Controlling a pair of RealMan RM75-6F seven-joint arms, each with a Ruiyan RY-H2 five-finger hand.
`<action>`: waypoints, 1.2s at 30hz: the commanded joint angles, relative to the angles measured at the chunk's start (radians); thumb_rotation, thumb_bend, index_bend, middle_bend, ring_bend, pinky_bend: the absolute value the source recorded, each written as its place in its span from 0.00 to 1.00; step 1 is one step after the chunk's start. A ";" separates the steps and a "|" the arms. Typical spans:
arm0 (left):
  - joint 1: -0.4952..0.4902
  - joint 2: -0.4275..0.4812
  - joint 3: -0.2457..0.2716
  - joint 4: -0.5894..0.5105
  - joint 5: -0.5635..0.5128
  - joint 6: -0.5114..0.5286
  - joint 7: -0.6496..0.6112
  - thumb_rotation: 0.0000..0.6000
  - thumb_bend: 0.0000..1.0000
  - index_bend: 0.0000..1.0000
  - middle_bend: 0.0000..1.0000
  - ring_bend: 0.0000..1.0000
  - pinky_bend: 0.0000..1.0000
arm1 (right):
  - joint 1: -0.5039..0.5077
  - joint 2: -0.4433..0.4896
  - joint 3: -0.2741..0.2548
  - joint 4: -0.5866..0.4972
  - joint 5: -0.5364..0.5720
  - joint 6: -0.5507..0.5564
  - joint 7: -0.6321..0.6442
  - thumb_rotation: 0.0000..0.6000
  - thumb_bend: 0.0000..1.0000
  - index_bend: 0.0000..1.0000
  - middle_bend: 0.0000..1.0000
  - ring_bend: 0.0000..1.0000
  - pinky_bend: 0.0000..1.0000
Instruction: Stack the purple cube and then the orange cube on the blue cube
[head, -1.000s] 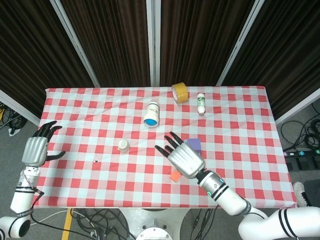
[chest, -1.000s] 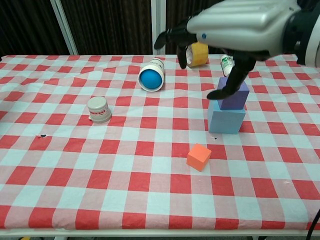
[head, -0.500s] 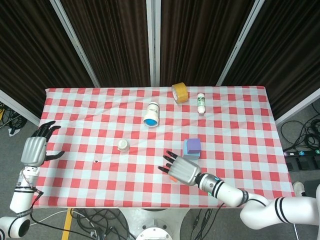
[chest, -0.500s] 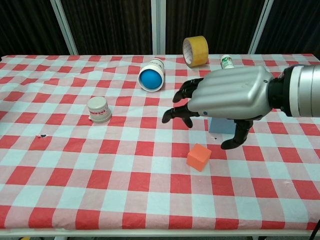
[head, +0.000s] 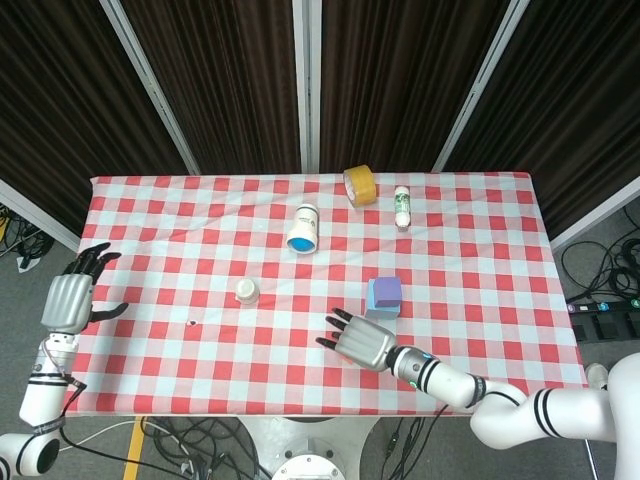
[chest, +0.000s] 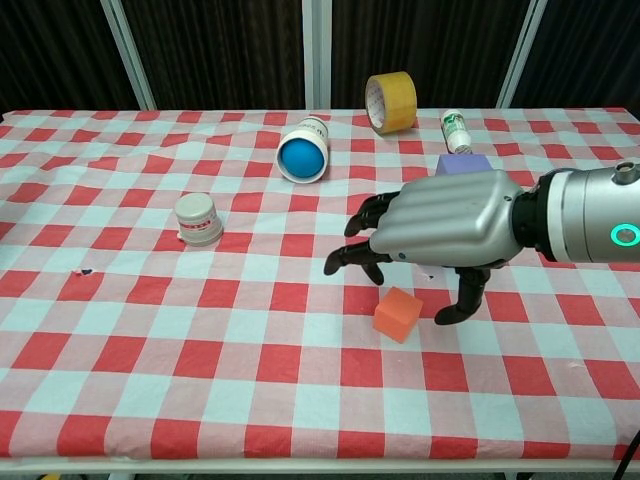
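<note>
- two hands show: the right hand (chest: 440, 228) hovers low over the table's front edge area, palm down, fingers spread and curved with nothing in them; the left hand (head: 70, 300) hangs off the table's left edge, fingers apart and holding nothing.
- the orange cube (chest: 398, 314) lies on the checked cloth just under the right hand's fingers (chest: 362, 256), with the thumb down on its right side; no finger plainly touches it. in the head view the hand covers it.
- the purple cube (head: 385, 292) sits on top of the blue cube (head: 378, 313), right of the table's middle and just behind the right hand; in the chest view only the purple cube's upper part shows above the hand, and the blue cube is hidden.
- the table (head: 480, 330) wears a red and white checked cloth.
- a white jar with a blue end (chest: 303, 150) lies on its side behind the middle, toward the back edge.
- a roll of yellow tape (chest: 391, 101) stands on edge near the back edge, with a small white bottle (chest: 456, 129) to its right.
- a small white pot (chest: 198, 219) stands toward the left of the middle.
</note>
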 joint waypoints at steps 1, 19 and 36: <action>0.000 -0.001 0.000 0.002 -0.001 -0.001 0.001 1.00 0.11 0.28 0.24 0.16 0.29 | 0.004 -0.011 0.001 0.019 -0.009 -0.014 0.015 1.00 0.12 0.10 0.33 0.05 0.00; 0.001 -0.012 -0.001 0.029 -0.016 -0.024 -0.006 1.00 0.11 0.28 0.24 0.16 0.29 | 0.013 -0.073 0.010 0.113 -0.036 -0.052 0.071 1.00 0.13 0.11 0.37 0.09 0.00; 0.000 -0.025 -0.003 0.060 -0.029 -0.047 -0.025 1.00 0.11 0.28 0.24 0.16 0.29 | 0.002 -0.115 0.017 0.167 -0.066 -0.042 0.113 1.00 0.17 0.15 0.43 0.13 0.00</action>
